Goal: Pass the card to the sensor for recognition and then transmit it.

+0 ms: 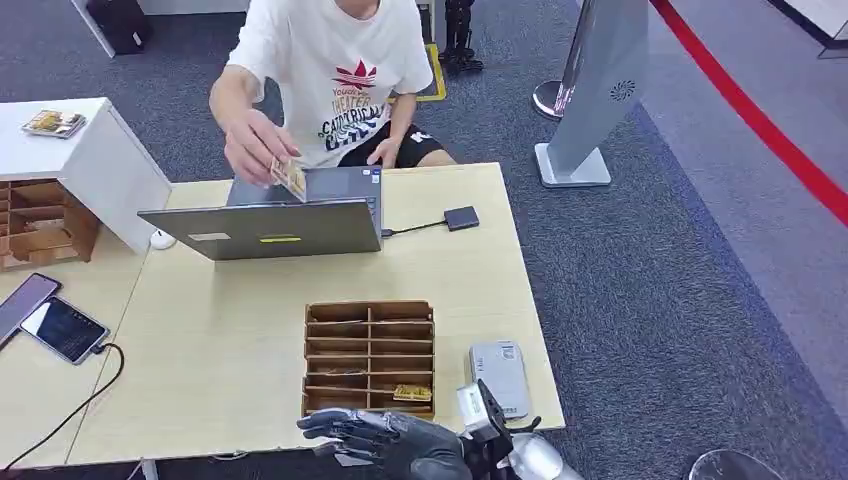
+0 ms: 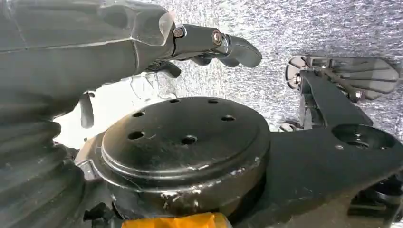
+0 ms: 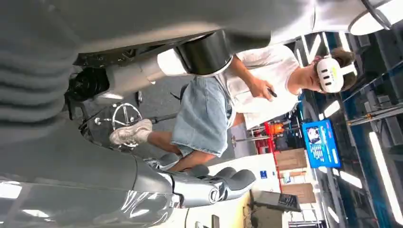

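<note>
Yellow thin card (image 1: pixel 412 393) in the brown wooden slotted tray (image 1: pixel 369 312) looks light, stiff, slick: pinch its exposed edge; right robot hand (image 1: pixel 375 436) empty, fingers spread.

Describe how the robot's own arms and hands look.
The right hand has dark grey, glossy fingers on a silver arm with black cabling at the wrist. The left hand shows a grey ribbed cover, a thick grey thumb and darker fingers joined by metal pins.

The person's hand (image 1: pixel 252 143) partly hides the card (image 1: pixel 289 177).
</note>
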